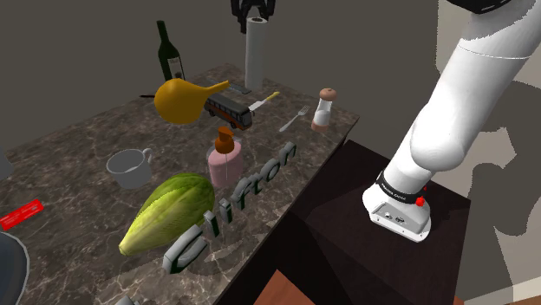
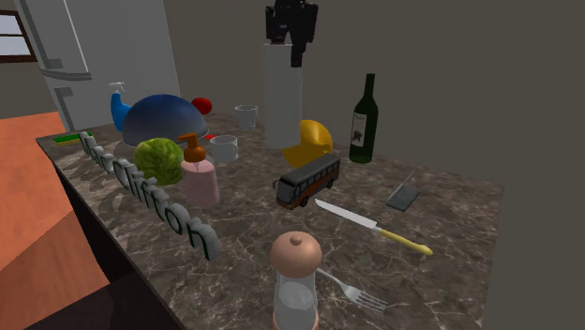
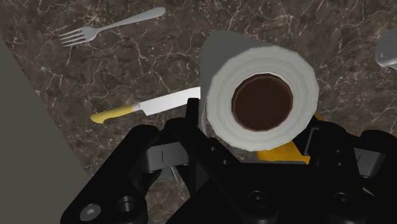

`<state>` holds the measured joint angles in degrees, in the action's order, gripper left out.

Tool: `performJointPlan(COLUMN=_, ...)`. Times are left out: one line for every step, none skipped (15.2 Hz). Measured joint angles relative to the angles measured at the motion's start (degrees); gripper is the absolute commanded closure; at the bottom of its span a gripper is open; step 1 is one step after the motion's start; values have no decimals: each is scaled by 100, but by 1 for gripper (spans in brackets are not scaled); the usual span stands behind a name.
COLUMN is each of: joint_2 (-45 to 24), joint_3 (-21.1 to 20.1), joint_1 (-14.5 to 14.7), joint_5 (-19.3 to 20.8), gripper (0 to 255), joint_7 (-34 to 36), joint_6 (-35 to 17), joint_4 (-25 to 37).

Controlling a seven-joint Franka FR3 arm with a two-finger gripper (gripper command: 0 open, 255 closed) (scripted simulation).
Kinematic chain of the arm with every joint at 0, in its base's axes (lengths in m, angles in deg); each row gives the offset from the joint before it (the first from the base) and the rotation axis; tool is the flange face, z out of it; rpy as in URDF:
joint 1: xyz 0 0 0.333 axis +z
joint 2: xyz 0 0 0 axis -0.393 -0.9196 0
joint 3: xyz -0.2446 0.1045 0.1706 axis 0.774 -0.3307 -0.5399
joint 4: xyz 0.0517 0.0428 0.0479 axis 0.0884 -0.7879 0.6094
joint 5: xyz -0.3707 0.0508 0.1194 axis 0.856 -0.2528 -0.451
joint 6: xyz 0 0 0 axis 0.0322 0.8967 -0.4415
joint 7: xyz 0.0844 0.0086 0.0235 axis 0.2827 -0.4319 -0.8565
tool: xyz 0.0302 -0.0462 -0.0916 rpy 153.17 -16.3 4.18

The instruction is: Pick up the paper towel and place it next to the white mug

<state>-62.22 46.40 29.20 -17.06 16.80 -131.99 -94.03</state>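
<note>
Shoulder view, from the left: we see the round white mug (image 1: 130,166) on the dark marble table (image 1: 78,143), well apart from the tall white paper towel roll (image 1: 254,56), upright near the far edge. The all-black gripper (image 1: 252,21) sits over its top; we cannot tell whether it clasps the roll.

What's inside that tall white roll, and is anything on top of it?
The paper towel roll has a brown tube down its middle, hollow and dark. Its bottom end is hidden from view. The black gripper hangs right at the roll's top.
</note>
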Motion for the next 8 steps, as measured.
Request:
performJointPlan(joint_2=59, joint_3=-63, joint_1=77, joint_5=4, gripper=255, joint_7=143, joint_6=34, joint_4=-18)
performJointPlan(joint_2=21, joint_3=-125, joint_1=149, joint_5=7, gripper=255, joint_7=279, joint_6=79, joint_4=76)
performJointPlan(joint_2=-26, joint_3=-186, joint_1=222, joint_5=11, gripper=255, joint_7=416, joint_6=102, joint_4=153)
performJointPlan(joint_2=50, joint_3=-238, joint_1=285, joint_5=10, gripper=255, joint_7=533, joint_6=113, joint_4=90)
performJointPlan(joint_2=44, joint_3=-302, joint_1=361, joint_5=16, gripper=255, joint_7=676, joint_6=175, joint_4=172)
performJointPlan(joint_2=3, joint_3=-364, joint_1=435, joint_5=23, gripper=255, joint_7=815, joint_6=195, joint_4=246)
performJointPlan(joint_2=-70, joint_3=-423, joint_1=506, joint_5=31, gripper=255, joint_7=947, joint_6=256, joint_4=384)
performJointPlan(joint_2=-77, joint_3=-467, joint_1=561, joint_5=35, gripper=255, joint_7=1050, joint_6=310, joint_4=450)
